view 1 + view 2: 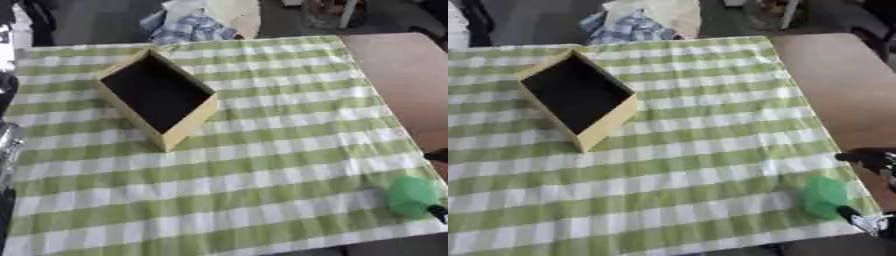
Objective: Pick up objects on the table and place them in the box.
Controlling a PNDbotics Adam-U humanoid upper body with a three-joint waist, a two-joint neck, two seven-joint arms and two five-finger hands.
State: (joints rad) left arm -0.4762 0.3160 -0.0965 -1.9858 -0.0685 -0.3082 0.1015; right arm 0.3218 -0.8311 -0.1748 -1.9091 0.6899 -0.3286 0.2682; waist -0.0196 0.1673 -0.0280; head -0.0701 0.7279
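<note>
Box (157, 97) looks empty, sits far-left on checked cloth (262, 150) over desk (842, 80). Green object (824, 196) near right corner, not yet boxed. Right hand (874, 161) beside it; fingers state: cannot tell. Left hand barely visible.

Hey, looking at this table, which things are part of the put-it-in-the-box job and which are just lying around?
Part of the job:
- green object, near the cloth's right front corner
- open box, dark inside, far left
- right robot hand, close to the green object

Just lying about:
- green checked tablecloth
- bare wooden tabletop on the right
- bundle of fabric beyond the table
</note>
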